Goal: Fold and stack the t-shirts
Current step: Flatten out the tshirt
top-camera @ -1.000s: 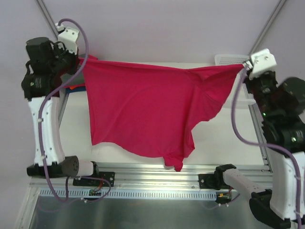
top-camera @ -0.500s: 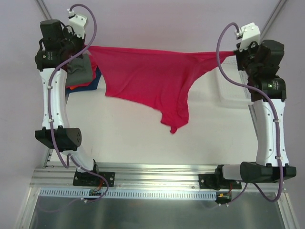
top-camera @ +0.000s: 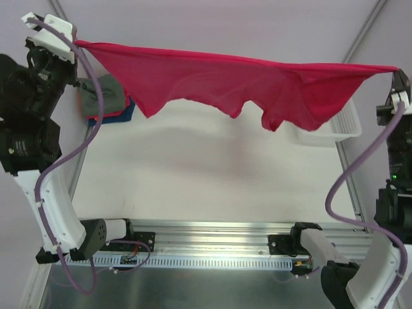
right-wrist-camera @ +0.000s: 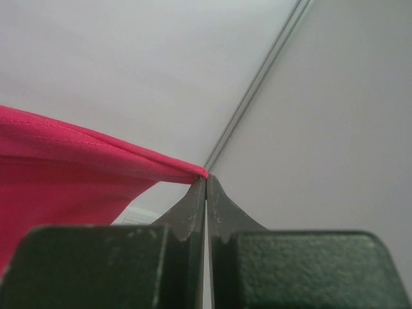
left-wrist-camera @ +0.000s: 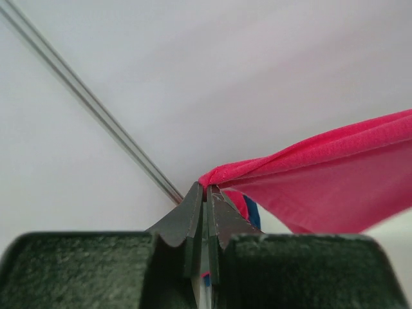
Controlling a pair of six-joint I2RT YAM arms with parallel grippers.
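Pale lilac-grey walls (top-camera: 212, 26) enclosed a white tabletop (top-camera: 212, 180); thin metal rods (top-camera: 365, 29) ran down the upper corners, an aluminium rail (top-camera: 212, 230) edged the near side, and light was diffuse, shadows soft.

Bright, even, diffuse light from above; no harsh glare. Crimson t-shirt (top-camera: 219, 80) throws soft, faint shadow on white table (top-camera: 212, 193) just below it. Top view slightly soft, colours a little washed; dull sheen on metal sheet (top-camera: 193, 290) well below t-shirt. Wrist views: dark foreground under t-shirt corner grainy, out of focus; cloth seam fairly sharp.
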